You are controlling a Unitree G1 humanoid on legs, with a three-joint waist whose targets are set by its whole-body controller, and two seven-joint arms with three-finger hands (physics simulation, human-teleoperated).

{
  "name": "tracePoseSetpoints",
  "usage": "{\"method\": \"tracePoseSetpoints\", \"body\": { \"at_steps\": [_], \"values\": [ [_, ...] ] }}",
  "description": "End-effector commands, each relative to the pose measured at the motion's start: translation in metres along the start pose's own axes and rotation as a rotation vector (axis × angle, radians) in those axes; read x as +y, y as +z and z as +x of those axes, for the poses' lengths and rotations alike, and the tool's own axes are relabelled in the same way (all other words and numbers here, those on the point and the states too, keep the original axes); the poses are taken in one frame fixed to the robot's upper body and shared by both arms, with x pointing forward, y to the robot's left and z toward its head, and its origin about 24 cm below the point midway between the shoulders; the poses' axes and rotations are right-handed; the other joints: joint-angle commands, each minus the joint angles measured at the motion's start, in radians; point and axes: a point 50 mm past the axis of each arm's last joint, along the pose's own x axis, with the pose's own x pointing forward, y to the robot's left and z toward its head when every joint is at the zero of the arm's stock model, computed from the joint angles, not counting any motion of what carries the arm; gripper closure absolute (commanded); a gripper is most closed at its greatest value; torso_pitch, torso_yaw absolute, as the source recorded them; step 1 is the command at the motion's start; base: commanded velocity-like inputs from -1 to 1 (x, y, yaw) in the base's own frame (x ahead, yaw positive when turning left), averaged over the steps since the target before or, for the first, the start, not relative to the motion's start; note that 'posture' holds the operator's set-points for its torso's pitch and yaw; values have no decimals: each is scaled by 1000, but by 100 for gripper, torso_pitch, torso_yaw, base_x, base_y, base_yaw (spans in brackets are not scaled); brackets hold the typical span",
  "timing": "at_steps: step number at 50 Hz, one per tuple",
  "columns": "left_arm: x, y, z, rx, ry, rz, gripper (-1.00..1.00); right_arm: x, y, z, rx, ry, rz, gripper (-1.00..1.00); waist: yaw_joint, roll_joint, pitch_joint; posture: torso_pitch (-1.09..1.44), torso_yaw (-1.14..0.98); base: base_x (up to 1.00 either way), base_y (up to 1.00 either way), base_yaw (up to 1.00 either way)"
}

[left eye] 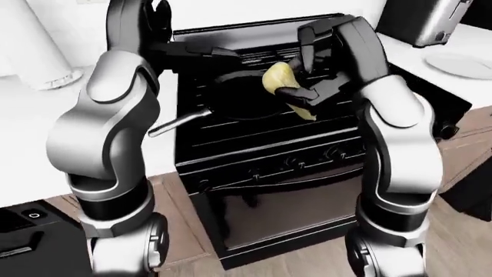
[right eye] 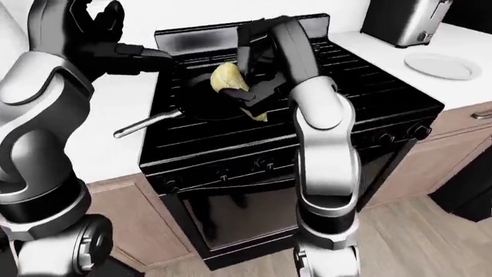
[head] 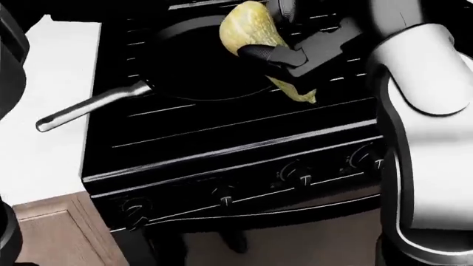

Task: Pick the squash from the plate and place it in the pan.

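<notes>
Now yellow mottled squash (head: 251, 30) in right robot hand (head: 284, 52).

Glossy black stove (head: 222, 149) with shiny metal trim, matt black pan (head: 199, 66) on a brushed-metal handle, bumpy dull-yellow squash (head: 255, 33), smooth white plate (right eye: 436, 64), wood-look cabinets (right eye: 131, 225).

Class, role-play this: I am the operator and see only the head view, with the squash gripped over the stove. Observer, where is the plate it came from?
Observer: The plate lies on the white counter right of the stove in the right-eye view, with nothing on it.
Operator: And my left hand?
Observer: The left hand is raised at the view's top left, fingers open, holding nothing.
Operator: Anything near that plate?
Observer: A toaster stands above it in the view.
</notes>
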Motion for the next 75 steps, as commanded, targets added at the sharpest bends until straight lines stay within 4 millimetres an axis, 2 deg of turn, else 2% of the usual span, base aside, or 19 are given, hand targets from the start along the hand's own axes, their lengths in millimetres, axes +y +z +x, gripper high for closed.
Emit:
{"method": "tracePoseSetpoints", "body": {
  "at_steps": [1,4,8,10,11,13,14,15,20,22,37,38,40,46,49,50,55,59,75],
  "values": [
    [-1,13,-1,-58,4,1,-100,0,23,-2,-121,17,-15,100,-9,18,-38,0,0,0,0,100],
    [-1,13,-1,-58,4,1,-100,0,22,-2,-118,15,-16,100,11,-18,-44,0,0,0,0,100],
    [-1,12,0,-57,4,1,-100,1,21,-1,-110,16,-27,100,-13,-67,-22,0,0,0,0,77],
    [-1,13,-1,-57,4,1,-100,0,22,-1,-111,13,-18,100,-26,-72,9,0,0,0,0,0],
    [-1,14,-1,-58,5,1,-100,-2,22,-1,-111,6,-11,100,-30,-85,11,0,0,0,0,0],
    [-1,13,-1,-57,4,1,-100,-2,23,-1,-115,5,-7,100,-24,-124,3,0,0,0,0,0],
    [-1,13,-1,-57,4,1,-100,-1,23,-1,-116,4,-10,100,-16,-155,-10,0,0,0,0,0],
    [-1,13,-1,-57,4,2,-100,-1,23,-1,-116,3,-7,100,-24,-115,4,0,0,0,0,0],
    [-2,13,-2,-57,3,2,-100,-1,25,-2,-127,9,-2,100,-30,-59,-32,0,0,0,0,0],
    [-2,13,-1,-56,3,3,-100,-2,25,-2,-126,6,2,100,-31,-58,-23,0,0,0,0,0],
    [-1,12,0,-56,3,3,-100,-5,25,0,-127,-23,13,100,-29,-64,-36,0,0,0,0,0],
    [-1,12,0,-56,3,3,-100,-5,25,0,-127,-22,11,100,-27,-58,-65,0,0,9,0,0],
    [-1,12,0,-56,3,3,-100,-6,25,0,-129,-22,11,100,-23,-58,-40,0,0,15,0,0],
    [-2,12,0,-56,2,4,-100,-7,26,-1,-135,-26,16,100,-19,-77,-29,0,0,15,0,0],
    [-1,12,0,-56,3,3,-100,-7,27,-1,-137,-25,17,100,-20,-78,-34,0,0,10,0,0],
    [-2,12,0,-56,2,3,-100,-6,27,-1,-138,-25,17,100,-18,-85,-19,0,0,1,0,0],
    [-1,11,0,-56,3,3,-100,-6,27,-1,-140,-24,13,100,-31,-52,-20,0,0,0,0,0],
    [-1,12,0,-56,4,2,-100,-7,27,0,-142,-26,14,100,-35,-61,-32,0,0,0,0,0],
    [-2,11,0,-55,3,4,-100,-7,27,-1,-143,-26,13,100,-26,-73,-23,0,0,2,0,0]
  ]
}}
